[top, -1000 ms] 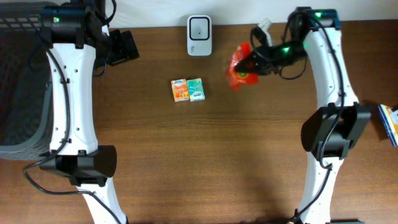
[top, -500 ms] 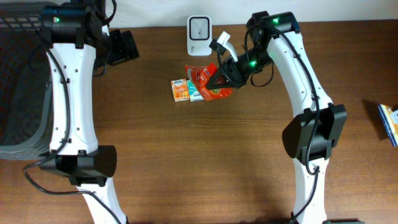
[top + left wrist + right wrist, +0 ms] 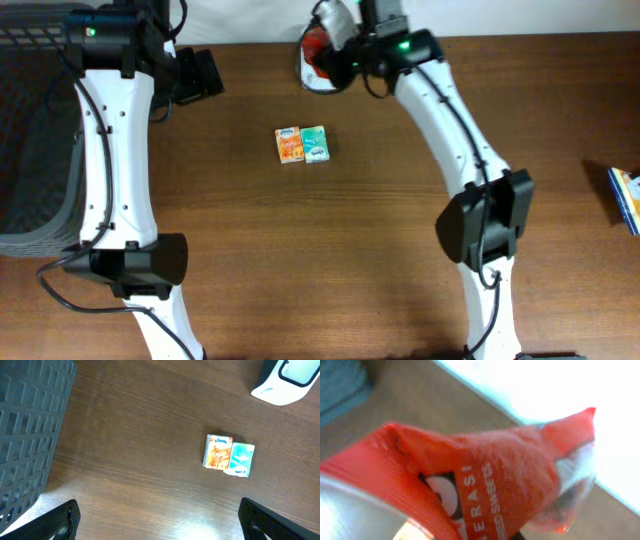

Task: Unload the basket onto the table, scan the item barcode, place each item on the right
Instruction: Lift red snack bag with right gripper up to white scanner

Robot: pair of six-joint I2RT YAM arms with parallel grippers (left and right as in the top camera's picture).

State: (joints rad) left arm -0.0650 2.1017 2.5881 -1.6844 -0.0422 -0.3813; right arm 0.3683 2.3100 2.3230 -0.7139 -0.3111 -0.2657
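One red packet [image 3: 316, 43] | gripped by right claw [image 3: 335, 55], seemingly over scanner [image 3: 274, 391] | left claw [image 3: 159, 522] agape

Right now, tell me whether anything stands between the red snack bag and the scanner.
Nothing visible does. The right gripper holds the red snack bag over the scanner; the gap beneath is hidden from the overhead view. The orange box and teal box lie well away from it.

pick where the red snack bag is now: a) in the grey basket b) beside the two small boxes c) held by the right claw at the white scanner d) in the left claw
c: the right claw grips the red bag right at the white scanner; the left claw hangs open and empty.
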